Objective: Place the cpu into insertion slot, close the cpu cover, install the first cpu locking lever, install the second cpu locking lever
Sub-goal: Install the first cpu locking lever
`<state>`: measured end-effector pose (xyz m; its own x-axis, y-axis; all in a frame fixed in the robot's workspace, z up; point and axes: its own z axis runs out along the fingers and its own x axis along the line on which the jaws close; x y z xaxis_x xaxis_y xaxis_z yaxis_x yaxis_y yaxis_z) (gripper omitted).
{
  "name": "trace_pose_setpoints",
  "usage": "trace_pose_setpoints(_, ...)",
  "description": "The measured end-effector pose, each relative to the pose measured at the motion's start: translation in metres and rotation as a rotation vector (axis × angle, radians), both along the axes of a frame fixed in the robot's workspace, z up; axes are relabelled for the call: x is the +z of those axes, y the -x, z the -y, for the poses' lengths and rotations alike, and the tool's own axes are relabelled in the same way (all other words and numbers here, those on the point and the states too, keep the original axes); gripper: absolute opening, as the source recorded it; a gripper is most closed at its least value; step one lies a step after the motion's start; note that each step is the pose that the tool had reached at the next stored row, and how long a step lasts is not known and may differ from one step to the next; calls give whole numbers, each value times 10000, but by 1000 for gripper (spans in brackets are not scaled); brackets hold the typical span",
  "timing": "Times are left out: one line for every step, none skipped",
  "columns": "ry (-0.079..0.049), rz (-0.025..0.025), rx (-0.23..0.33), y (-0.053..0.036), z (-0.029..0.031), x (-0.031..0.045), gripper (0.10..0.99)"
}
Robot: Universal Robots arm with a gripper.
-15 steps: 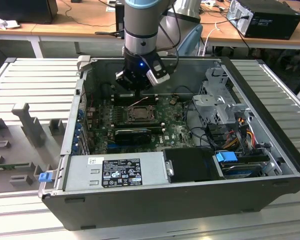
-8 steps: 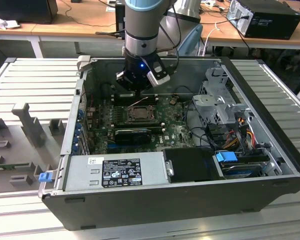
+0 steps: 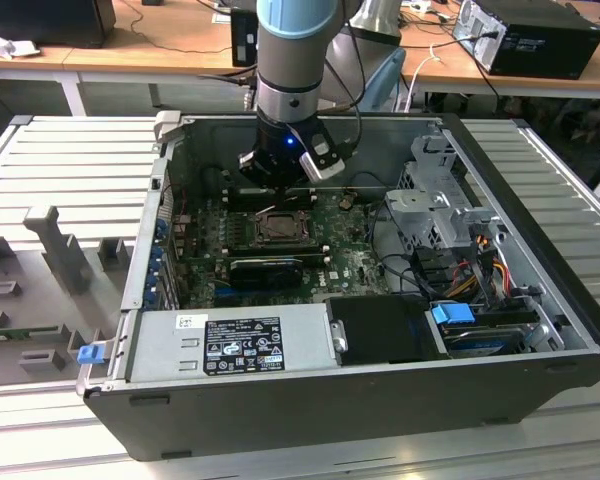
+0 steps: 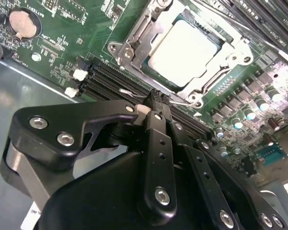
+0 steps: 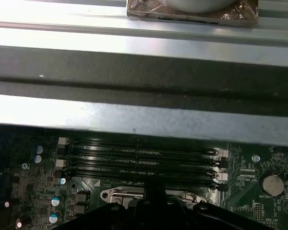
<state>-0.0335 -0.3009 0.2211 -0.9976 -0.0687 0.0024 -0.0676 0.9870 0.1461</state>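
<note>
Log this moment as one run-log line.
cpu: seated in insertion slot | cpu cover: closed over it | gripper: shut, tip beside socket edge | holding: nothing

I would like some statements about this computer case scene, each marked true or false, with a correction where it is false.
1. The cpu lies in the insertion slot on the green motherboard. True.
2. The cpu cover is down around the chip. True; in the second wrist view its metal frame lies flat about the pale face.
3. The pincer hangs outside the computer case. False; in the exterior view it is inside the open case, just above the socket area.
4. The pincer carries the cpu. False; the chip sits in the socket, apart from the pincer tips.
5. A round coin battery sits on the motherboard. True.
</note>
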Motion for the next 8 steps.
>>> trace_pose_setpoints(-1,0,1,-1,-8,0,106)
trace_pose_setpoints(-1,0,1,-3,-16,0,106)
trace_pose_setpoints(-1,0,3,-7,-33,0,106)
trace_pose_setpoints(-1,1,5,-13,-44,0,106)
trace_pose_setpoints(-1,0,6,-25,-47,0,106)
trace_pose_setpoints(0,0,4,-39,-48,-1,106)
trace_pose_setpoints(1,0,4,-65,-53,-1,106)
trace_pose_setpoints(2,0,4,-107,-59,-4,106)
